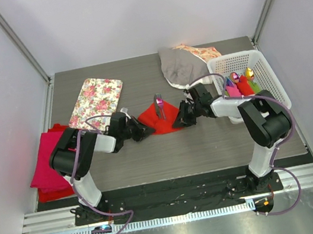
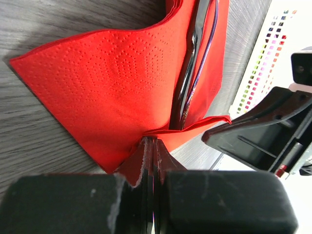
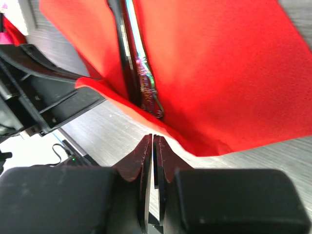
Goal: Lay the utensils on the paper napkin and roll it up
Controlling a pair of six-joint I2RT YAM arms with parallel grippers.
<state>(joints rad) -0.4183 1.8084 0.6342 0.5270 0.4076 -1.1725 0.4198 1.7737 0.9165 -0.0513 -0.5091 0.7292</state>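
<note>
Mid-table, paper napkin (image 1: 158, 118) between floral tray (image 1: 96, 101), white basket (image 1: 250, 74)

A matt, thin paper finish is shown by the paper napkin (image 2: 112, 92), with rows of small embossed dots pressed into its bright red surface. The utensils (image 3: 141, 73) lying in its fold are seen as polished metal, glossy with an iridescent sheen. The tabletop (image 1: 209, 144) is finished in a grey wood grain, matt and faintly streaked. The basket (image 1: 269, 71) at two o'clock is made of white slotted plastic. The jaws are faced in scuffed, dull black plastic.
</note>
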